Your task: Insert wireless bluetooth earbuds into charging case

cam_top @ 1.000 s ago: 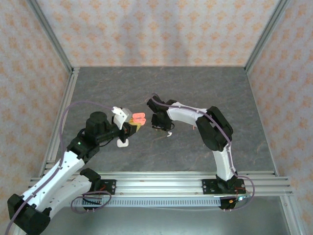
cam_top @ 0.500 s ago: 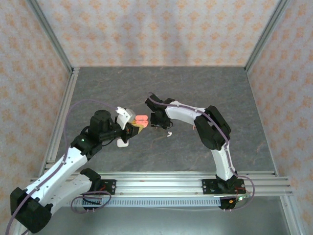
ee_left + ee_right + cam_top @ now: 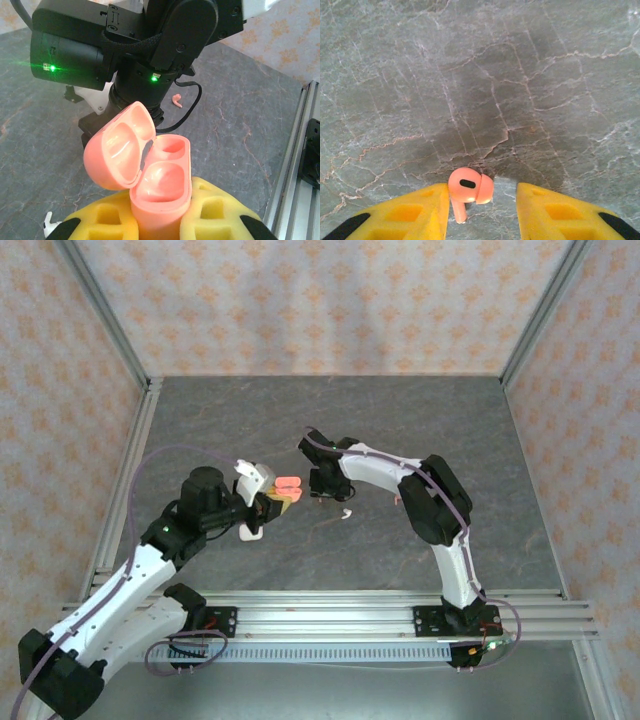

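My left gripper (image 3: 160, 207) is shut on a pink charging case (image 3: 162, 182) and holds it upright with the lid (image 3: 120, 150) hinged open; both wells look empty. In the top view the case (image 3: 287, 485) sits just left of my right gripper (image 3: 322, 496). My right gripper (image 3: 481, 189) points down at the table with its jaws apart. A pink earbud (image 3: 468, 186) lies between them, against the left finger (image 3: 415, 212), with a clear gap to the right finger (image 3: 555, 210). Another pink earbud (image 3: 176, 100) lies on the table beside the right arm.
A white case (image 3: 250, 531) lies on the table under my left arm. A small white earbud (image 3: 47, 221) lies near my right gripper. Metal rails (image 3: 330, 612) run along the near edge, and patterned walls enclose the grey marbled table (image 3: 400, 420).
My right gripper's jaws have opened wider. My left arm has shifted a little, keeping the open case next to the right gripper.
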You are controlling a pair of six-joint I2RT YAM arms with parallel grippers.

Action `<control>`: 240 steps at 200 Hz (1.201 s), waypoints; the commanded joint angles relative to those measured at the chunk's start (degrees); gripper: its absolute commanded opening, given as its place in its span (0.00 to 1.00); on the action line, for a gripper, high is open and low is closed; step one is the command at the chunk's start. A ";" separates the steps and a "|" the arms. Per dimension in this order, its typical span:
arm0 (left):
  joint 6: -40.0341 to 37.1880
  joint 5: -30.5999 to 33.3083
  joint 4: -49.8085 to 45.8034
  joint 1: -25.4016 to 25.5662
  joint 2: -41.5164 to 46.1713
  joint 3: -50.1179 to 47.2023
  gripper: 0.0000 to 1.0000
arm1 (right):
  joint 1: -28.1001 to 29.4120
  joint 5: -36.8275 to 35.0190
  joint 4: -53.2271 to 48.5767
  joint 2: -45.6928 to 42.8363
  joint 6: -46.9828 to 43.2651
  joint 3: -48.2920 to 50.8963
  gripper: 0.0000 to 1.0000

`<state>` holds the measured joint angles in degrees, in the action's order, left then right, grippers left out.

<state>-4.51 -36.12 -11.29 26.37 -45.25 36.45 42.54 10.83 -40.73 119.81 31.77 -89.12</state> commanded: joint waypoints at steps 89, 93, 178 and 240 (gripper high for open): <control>1.11 0.34 4.78 -0.24 5.26 -4.37 0.00 | -0.27 -0.61 -3.52 4.28 -1.26 -4.98 0.35; 1.17 0.30 4.74 -0.24 5.22 -4.37 0.00 | -0.26 -0.63 -3.53 4.25 -1.28 -5.13 0.35; 1.08 -0.18 4.96 -0.24 4.39 -4.55 0.00 | -0.27 -0.10 -4.85 5.61 -1.63 -6.27 0.29; 0.97 -0.09 4.70 -0.18 4.12 -4.37 0.00 | -0.27 0.00 -6.28 6.09 -2.32 -6.51 0.31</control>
<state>-3.95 -35.55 -8.34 26.37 -41.15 32.38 42.33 10.92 -44.01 124.05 30.57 -94.74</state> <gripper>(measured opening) 0.159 0.299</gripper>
